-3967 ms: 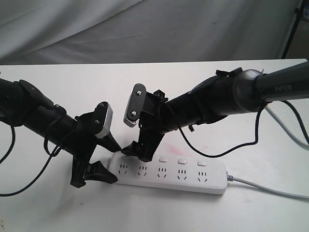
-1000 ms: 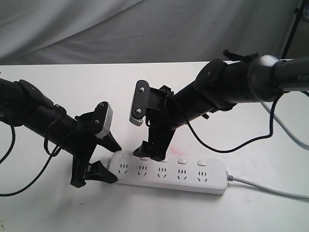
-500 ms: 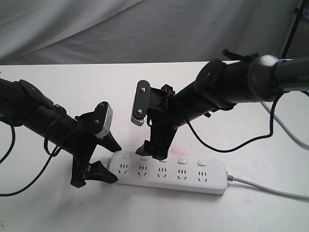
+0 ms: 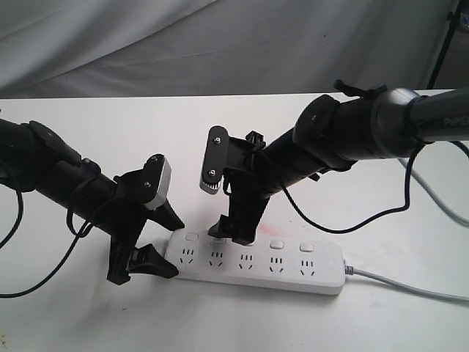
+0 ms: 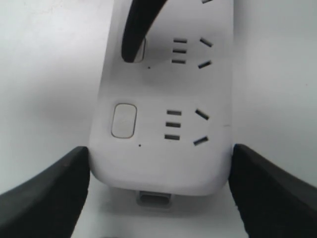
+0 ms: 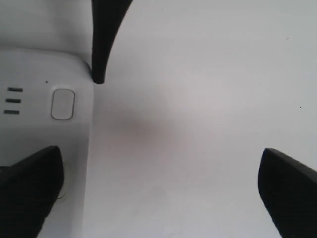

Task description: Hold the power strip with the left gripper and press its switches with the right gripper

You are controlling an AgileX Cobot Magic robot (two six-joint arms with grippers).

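Since four secs back R claw (image 4: 234,233) has slid along the strip (image 4: 326,277) away from its held end, so the first switch (image 4: 192,237) now shows; L claw (image 4: 176,249) hasn't budged. Strip lies flat on the table (image 4: 88,125), long axis running left-right across the ext view, cord (image 4: 410,287) leaving the right end; L claw straddles the left end, fingers (image 5: 44,198) set wide and, per wrist cam, touching both long edges; I read that as clamped across the strip's width. R claw's jaws stand fully apart, nothing between them; one finger (image 5: 138,25) has its tip down on the second switch (image 5: 144,49), the other hangs past the switch-side edge over the table. What counts for me next: the rest lie further right along that same axis, away from L claw; third switch is hidden under R claw, fourth switch (image 4: 277,244) and fifth switch (image 4: 306,248) sit in plain sight. R arm (image 4: 344,139) is the nearer; I'd judge a lift, then a sidestep right along the row, same finger kept over the switch line.
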